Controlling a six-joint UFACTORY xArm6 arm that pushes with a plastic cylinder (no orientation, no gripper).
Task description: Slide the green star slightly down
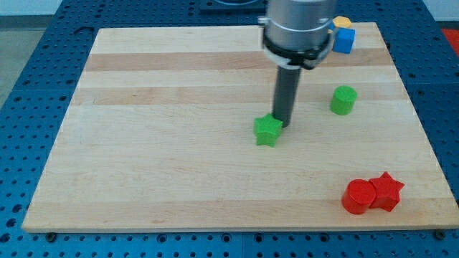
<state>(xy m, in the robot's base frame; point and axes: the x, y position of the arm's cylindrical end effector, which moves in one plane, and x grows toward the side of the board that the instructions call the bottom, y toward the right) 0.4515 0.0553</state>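
Single camera view, looking down at an angle onto a pale wooden board (179, 158) with lengthwise grain bands, resting on a blue perforated table (29, 107).

Green star (268, 131): sits a little right of the board's centre. Bright, uniform green, chunky, with short blunt points. Top face is lighter than the side walls, which read darker green at the view's bottom edge of the block. It lies flat, casting a small shadow on the wood. Apart from the rod, it touches nothing else.

My tip (282, 125): the dark rod comes straight down from the grey cylindrical arm end (297, 29) and meets the board just at the star's upper-right corner. Tip appears to be touching, or very nearly touching, that corner; the exact contact cannot be resolved. The rod has no jaws, so it grasps nothing; it only bears against the block's side, from the view's top right.

Other blocks:
- Green cylinder (343, 100): upright, to the view's right of the star and slightly higher, well apart from it.
- Blue cube (345, 41): near the board's top right corner, partly hidden by the arm end.
- Yellow block (342, 23): just behind the blue cube, touching or nearly so; shape not clear.
- Red cylinder (357, 197) and red star (387, 191): side by side and touching, near the bottom right corner, cylinder on the view's left.
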